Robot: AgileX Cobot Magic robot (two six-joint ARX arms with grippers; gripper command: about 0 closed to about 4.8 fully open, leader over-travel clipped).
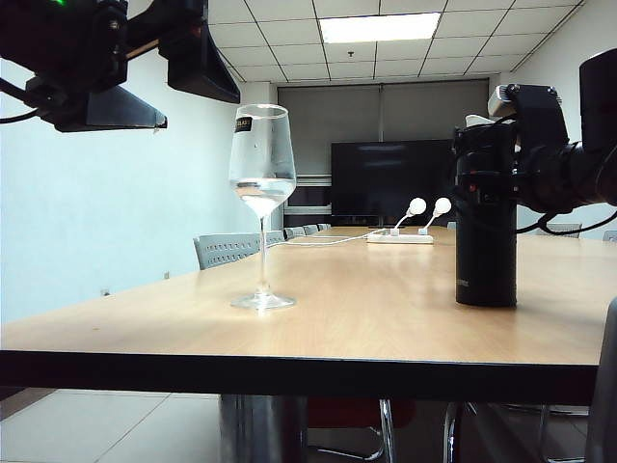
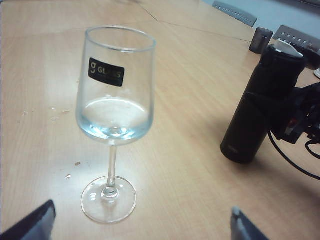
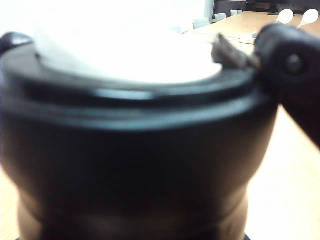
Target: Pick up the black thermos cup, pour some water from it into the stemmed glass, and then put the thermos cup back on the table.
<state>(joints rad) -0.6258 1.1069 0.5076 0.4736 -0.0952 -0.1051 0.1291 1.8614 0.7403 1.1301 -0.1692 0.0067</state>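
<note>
**Right gripper at the thermos top, left gripper raised beside the glass**

The black thermos cup (image 1: 486, 222) stands upright on the table (image 1: 366, 309), right of the middle in the exterior view. The right gripper (image 1: 501, 159) reaches in from the right edge at the level of the cup's upper part, its dark body against the flask just below the lid. The right wrist view is filled by the cup's blurred collar and whitish top, so the cup sits directly in front of that camera. Whether the fingers press the flask or stand just off it cannot be told, since no finger shows clearly.

The stemmed glass (image 1: 262, 193) stands upright left of the cup, well apart from it, its round foot flat on the wood. The left gripper (image 2: 142, 222) hangs above the table on the glass's near side, spread wide and holding nothing. In the left wrist view its two dark fingertips (image 2: 35, 222) show at either side, with the foot of the glass between them and farther out.

The cup is a slim matte black cylinder with a hinged lid and a small pale mark near its base. The glass is clear and thin-stemmed, carries a small black label (image 2: 106, 72) near the rim, and holds a shallow pool of water in the bowl. The table is light wood grain with a dark front edge. A few droplets (image 2: 55, 112) lie on the wood beside the glass.
</note>
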